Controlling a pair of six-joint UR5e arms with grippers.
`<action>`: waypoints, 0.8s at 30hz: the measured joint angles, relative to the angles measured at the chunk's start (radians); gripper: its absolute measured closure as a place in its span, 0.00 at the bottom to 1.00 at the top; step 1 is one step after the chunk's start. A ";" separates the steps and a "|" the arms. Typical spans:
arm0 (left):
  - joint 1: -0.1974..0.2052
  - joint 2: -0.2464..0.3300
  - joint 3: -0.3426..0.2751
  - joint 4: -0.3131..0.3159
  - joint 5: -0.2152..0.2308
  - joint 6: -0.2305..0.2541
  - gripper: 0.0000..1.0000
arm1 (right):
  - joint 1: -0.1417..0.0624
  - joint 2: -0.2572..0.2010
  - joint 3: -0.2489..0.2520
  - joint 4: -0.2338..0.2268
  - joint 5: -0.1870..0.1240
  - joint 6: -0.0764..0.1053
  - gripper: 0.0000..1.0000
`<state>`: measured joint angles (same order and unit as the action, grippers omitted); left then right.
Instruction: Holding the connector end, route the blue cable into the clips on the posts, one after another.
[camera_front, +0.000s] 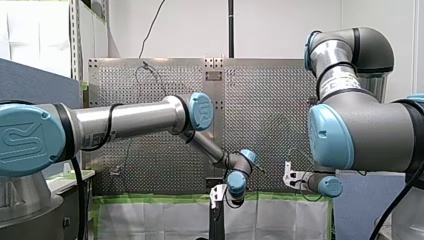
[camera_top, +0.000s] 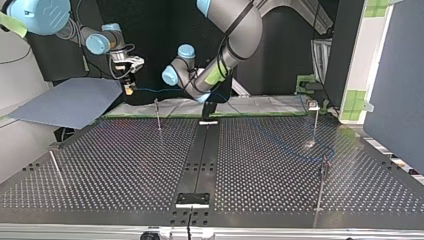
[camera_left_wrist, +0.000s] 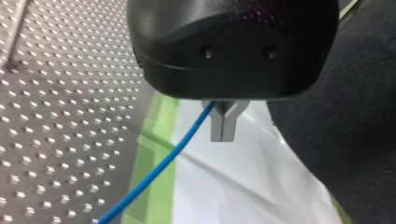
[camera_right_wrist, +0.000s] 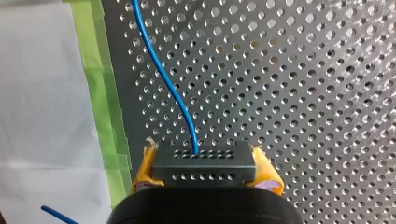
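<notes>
Right hand (camera_right_wrist: 206, 161) clamps connector (camera_right_wrist: 205, 169); left hand (camera_left_wrist: 223, 134) narrow, blue cable (camera_left_wrist: 159, 170) grip hidden.

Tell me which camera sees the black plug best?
The right wrist view: the connector sits close up, clamped between my right pincer's yellow pads, blue cable leaving it. In the top and front views it is too small to tell; the left wrist view shows only cable.
</notes>
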<state>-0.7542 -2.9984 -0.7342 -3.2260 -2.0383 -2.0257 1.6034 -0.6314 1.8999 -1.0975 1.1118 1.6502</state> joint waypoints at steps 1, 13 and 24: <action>-0.002 0.006 -0.007 0.007 -0.005 0.000 1.00 | -0.002 0.000 -0.001 0.001 0.000 0.003 1.00; -0.062 0.101 -0.133 0.133 -0.066 0.001 0.98 | -0.023 0.000 -0.049 0.064 -0.001 0.035 1.00; -0.110 0.127 -0.211 0.196 -0.124 0.001 0.98 | -0.042 0.034 -0.055 0.064 0.005 0.034 1.00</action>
<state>-0.8644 -2.8710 -0.9457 -3.0298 -2.1624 -2.0247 1.5614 -0.5973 1.8450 -1.0334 1.1165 1.6843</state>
